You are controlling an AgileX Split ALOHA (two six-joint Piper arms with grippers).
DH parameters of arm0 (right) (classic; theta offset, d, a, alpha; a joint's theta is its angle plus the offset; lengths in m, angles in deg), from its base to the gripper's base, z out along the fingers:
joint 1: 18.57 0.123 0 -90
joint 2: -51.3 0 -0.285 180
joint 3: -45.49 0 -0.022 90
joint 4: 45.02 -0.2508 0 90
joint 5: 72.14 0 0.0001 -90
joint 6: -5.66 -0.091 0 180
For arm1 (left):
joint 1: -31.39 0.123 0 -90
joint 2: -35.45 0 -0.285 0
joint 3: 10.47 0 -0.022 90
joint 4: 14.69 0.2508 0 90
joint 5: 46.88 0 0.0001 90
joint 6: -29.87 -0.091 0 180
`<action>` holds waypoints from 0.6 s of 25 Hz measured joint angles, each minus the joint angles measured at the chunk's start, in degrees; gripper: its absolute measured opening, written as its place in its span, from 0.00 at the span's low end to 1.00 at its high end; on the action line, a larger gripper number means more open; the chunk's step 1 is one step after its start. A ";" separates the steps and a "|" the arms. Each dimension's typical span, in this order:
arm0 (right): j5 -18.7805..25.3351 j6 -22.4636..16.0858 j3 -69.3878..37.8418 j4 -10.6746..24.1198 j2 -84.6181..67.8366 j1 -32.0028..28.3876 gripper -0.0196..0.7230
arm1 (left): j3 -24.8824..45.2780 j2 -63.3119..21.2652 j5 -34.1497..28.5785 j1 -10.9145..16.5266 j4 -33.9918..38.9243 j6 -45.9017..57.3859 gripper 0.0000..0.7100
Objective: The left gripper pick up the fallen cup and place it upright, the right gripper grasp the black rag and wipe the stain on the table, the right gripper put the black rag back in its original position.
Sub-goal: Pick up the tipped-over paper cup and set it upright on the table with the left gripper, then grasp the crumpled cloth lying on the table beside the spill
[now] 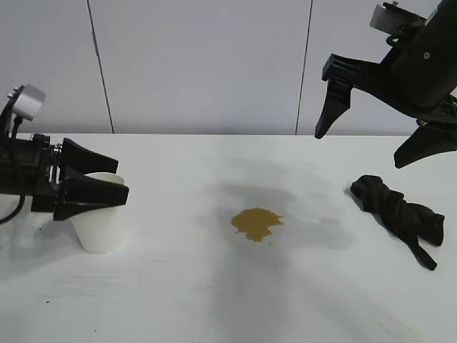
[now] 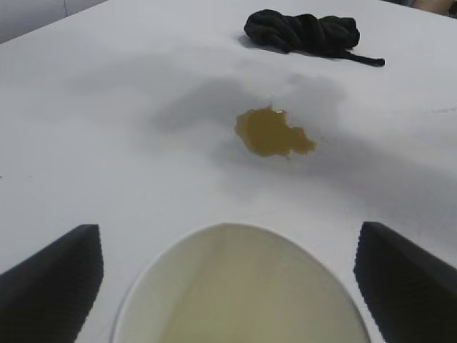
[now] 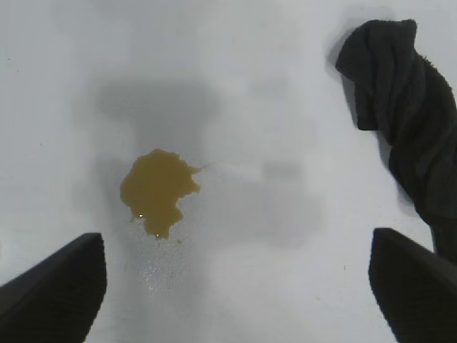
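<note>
The white paper cup [image 1: 100,232] stands upright, mouth up, at the left of the table [image 1: 214,300]. My left gripper [image 1: 123,179] reaches in level at the cup's rim. In the left wrist view the cup [image 2: 239,293] sits between the fingers of this gripper [image 2: 227,236], with bare table showing on both sides, so it is open and not gripping. The yellowish-brown stain [image 1: 255,223] lies mid-table. The black rag [image 1: 396,211] lies bunched at the right. My right gripper [image 1: 358,150] hangs open high above the rag, holding nothing.
The right wrist view looks down on the stain [image 3: 156,187] and the rag [image 3: 407,107], with the open right gripper [image 3: 235,243] over bare tabletop between them. Fine droplets speckle the table beside the stain. A grey panelled wall stands behind the table.
</note>
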 joint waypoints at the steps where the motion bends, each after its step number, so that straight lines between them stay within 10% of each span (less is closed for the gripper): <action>1: 0.00 0.00 0.00 0.00 0.00 0.00 0.96 | 0.00 -2.10 2.33 0.00 0.05 5.05 0.98; 7: -0.05 0.00 0.00 0.00 0.00 0.00 0.96 | -0.76 -18.52 25.13 -1.60 13.24 39.48 0.98; 15: 0.04 0.05 0.00 0.34 0.00 0.00 0.96 | -5.62 -27.83 28.92 -8.73 33.39 78.62 0.98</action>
